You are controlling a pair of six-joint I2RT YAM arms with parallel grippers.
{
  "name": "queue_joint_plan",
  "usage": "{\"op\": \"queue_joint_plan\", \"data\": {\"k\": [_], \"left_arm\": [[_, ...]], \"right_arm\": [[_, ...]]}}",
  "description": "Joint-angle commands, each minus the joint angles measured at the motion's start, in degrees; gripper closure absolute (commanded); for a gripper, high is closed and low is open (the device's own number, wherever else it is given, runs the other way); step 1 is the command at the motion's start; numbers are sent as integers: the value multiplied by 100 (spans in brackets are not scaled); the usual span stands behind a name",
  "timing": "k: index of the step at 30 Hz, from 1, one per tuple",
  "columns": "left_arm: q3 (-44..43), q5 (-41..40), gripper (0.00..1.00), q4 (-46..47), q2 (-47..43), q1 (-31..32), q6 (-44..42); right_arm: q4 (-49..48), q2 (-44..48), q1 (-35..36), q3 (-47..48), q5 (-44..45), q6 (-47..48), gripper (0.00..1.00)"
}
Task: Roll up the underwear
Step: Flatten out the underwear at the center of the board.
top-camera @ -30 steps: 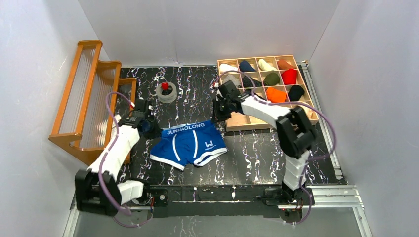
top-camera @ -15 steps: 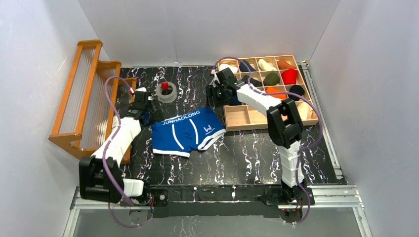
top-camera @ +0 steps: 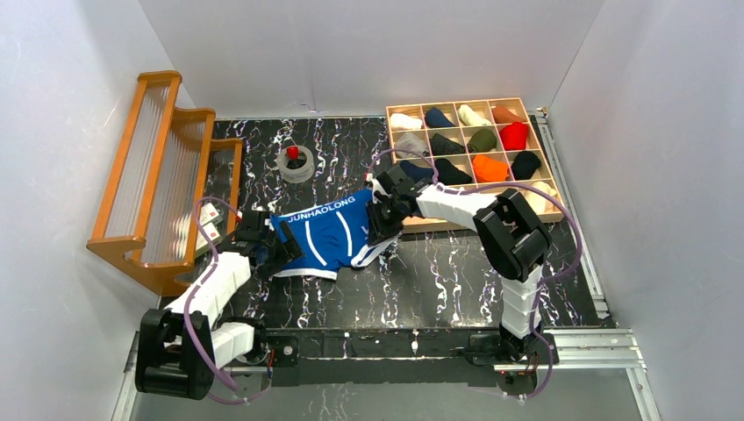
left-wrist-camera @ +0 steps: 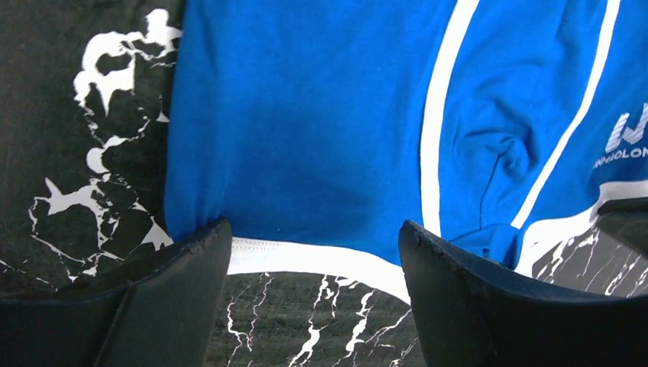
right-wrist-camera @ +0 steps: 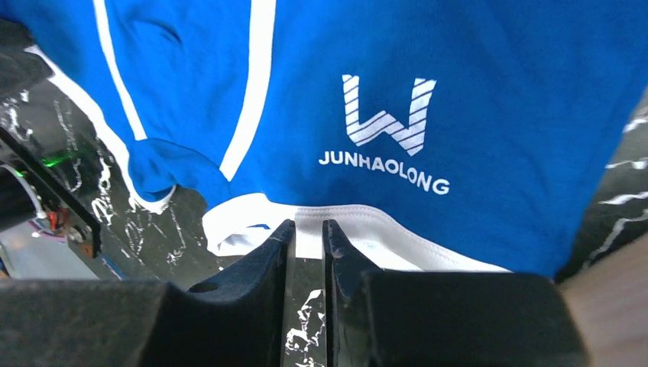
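Royal blue underwear (top-camera: 326, 235) with white stripes and a lettered waistband lies flat on the black marbled table, waistband toward the back. My left gripper (top-camera: 282, 249) is low at its left leg. In the left wrist view this gripper (left-wrist-camera: 313, 233) is wide open, its fingers (left-wrist-camera: 187, 267) astride the white leg hem (left-wrist-camera: 321, 260) of the underwear (left-wrist-camera: 306, 130). My right gripper (top-camera: 379, 235) is at the right leg. In its wrist view that gripper (right-wrist-camera: 308, 225) shows only a narrow slit, its tips at the white hem (right-wrist-camera: 367, 229) of the underwear (right-wrist-camera: 428, 69), with table showing through the slit.
A wooden grid box (top-camera: 456, 102) at the back right holds rolled garments in several colours, one orange (top-camera: 490, 167). A wooden rack (top-camera: 153, 175) stands along the left wall. A tape roll (top-camera: 296, 163) sits at the back of the table.
Both grippers let go of the waistband corners and came down to the leg hems. The underwear was shifted toward the back. The right jaws opened, then narrowed again.
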State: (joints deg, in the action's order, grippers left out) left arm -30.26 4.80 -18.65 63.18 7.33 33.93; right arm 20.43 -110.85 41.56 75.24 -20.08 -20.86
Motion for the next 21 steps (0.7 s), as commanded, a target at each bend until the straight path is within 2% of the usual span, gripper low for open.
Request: {"op": "queue_joint_plan", "data": {"k": [1,8,14,18,21], "left_arm": [[323,-673,22,-34,-261,-21,582],[502,-1256,25,-448,-806,-15,1111],[479,-1053,26,-704,-1465,-13,1404],[278,-640,25,-787,-1868,-13,1362],[54,-639,23,-1058,-2153,-13,1337]], "right_arm": [[-37,-216,140,-100,79,52,74],[141,-5,563,-622,722,-314,78],[-64,840,989,-1639,794,-1095,81],[-183,1322,1196,-1988,773,-1423,76],[1,1568,1188,-1754,1143,-1332,71]]}}
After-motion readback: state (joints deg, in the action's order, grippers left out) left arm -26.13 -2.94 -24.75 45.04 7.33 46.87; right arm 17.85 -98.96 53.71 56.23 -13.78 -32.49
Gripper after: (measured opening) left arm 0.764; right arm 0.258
